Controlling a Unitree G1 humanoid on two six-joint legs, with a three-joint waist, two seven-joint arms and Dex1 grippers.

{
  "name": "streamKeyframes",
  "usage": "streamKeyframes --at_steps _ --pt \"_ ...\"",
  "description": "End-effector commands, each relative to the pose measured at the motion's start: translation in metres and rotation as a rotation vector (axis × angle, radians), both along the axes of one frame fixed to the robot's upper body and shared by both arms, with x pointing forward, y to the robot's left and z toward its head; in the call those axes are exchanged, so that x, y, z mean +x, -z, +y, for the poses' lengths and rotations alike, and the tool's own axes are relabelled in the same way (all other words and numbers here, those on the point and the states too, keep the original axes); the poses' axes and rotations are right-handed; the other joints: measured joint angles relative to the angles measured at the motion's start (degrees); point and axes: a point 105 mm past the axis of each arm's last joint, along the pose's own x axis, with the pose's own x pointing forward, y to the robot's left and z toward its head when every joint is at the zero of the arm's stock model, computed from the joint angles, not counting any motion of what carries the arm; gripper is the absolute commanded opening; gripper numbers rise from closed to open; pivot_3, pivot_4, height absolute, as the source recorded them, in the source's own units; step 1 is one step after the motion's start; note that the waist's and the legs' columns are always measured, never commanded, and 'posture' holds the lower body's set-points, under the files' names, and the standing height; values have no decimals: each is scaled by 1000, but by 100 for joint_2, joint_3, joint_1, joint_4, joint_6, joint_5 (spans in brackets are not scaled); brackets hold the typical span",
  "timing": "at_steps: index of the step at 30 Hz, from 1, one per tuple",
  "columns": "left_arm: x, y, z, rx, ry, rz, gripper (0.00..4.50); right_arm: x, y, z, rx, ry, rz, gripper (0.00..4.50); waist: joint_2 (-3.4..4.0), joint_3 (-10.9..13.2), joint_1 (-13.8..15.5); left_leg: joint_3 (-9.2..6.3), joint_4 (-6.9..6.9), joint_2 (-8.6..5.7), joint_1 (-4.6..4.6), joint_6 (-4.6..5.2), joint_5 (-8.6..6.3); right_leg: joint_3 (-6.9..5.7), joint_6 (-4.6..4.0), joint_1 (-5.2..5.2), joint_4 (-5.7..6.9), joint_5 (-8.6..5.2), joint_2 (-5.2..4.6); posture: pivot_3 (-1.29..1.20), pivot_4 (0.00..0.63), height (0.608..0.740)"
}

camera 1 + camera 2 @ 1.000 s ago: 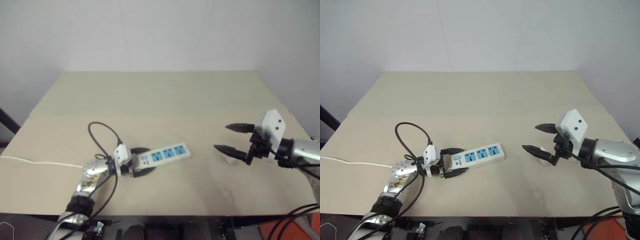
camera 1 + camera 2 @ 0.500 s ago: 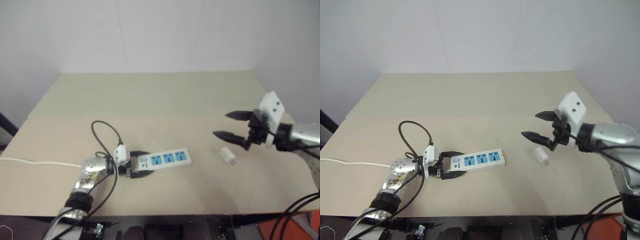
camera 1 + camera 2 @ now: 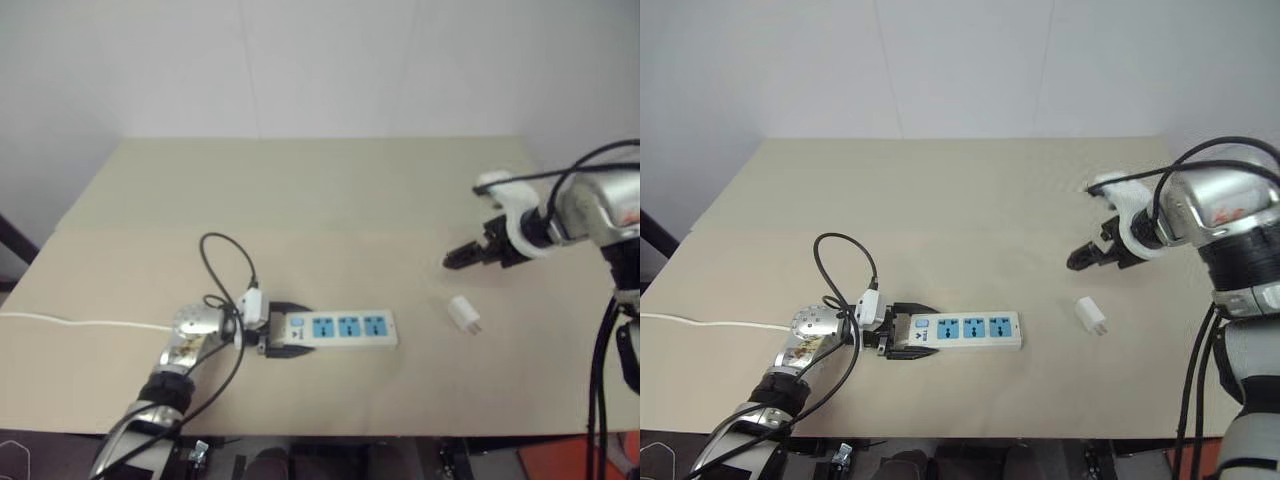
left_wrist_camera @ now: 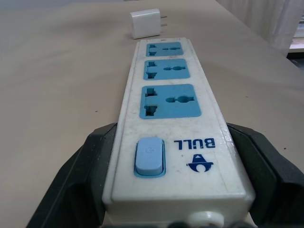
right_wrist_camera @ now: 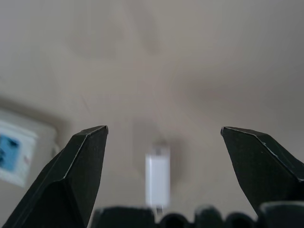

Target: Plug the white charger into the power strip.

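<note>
the white charger (image 3: 1090, 316) lies on its side on the tan table (image 3: 960, 190), free of any grip, with its prongs showing at one end in the left wrist view. it sits a little way off the far end of the power strip (image 3: 965, 330), apart from it, with bare table between them. the strip lies flat, its three blue sockets facing up and all three empty. the left gripper (image 3: 902, 333) holds the strip's switch end, one black finger on each long side. the right gripper (image 3: 1087, 256) hovers above and just beyond the charger, its fingers spread wide and holding nothing; in its wrist view the charger lies on the table between the two fingertips.

judging from here, the pickup is the weak point. the charger is small and lying flat, so wide fingers coming down off centre could push it away or tip it over. a grip that covers the prongs or holds the body skewed would leave it misaligned with a socket. the strip could also slide if the left gripper's hold slips during insertion.
</note>
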Motion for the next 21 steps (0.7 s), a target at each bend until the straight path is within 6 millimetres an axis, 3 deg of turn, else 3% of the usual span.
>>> streamKeyframes --at_steps 1,17,21 --pt "-12 13 -8 38 72 47 3291 -3 3 -4 -42 -11 53 4500 4 -3 -4 1 2 0 -10 0 0 0 1 -12 3 1 0 0 150 740" --pt "-18 12 -14 37 96 49 3291 -1 64 7 -122 -107 229 4500 13 -8 -24 0 18 0 -17 -1 1 -1 4 -17 12 3 3 0 150 740" --pt "-16 12 -14 38 89 47 3291 -2 74 14 -123 -138 251 3556 15 -10 -23 -1 23 -1 -20 -2 1 -2 5 -18 13 4 2 0 150 740"
